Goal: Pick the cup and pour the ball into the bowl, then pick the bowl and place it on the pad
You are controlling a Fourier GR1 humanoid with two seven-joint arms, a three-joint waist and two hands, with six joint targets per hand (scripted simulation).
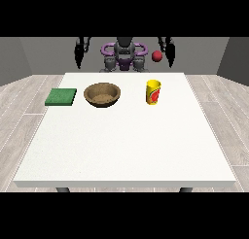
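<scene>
Nothing of the task is done, as far as this view shows. The cup, yellow with a red mark on its side, stands upright on the white counter, toward the view's right and near the far edge. No hand touches it.

The ball, red, is not inside the cup. It shows above and behind the cup, level with the robot's lower arms, just beside the hand at the view's right. It is in the air, with nothing seen under it.

The bowl, brown and wooden-looking, sits upright left of the cup and apart from it. It appears empty. The pad, a flat green square, lies left of the bowl, near it but not touching, with nothing on it.

Both hands hang behind the far edge of the counter, well apart from every object on it. The hand at the view's left holds nothing that can be seen. For both hands, whether the fingers are apart or together cannot be told; they are too small here.

Judgement: all steps remain. The cup is yet to be picked, the ball poured into the bowl, and the bowl lifted onto the pad. The ball's position outside the cup is a point of concern for the pour.
</scene>
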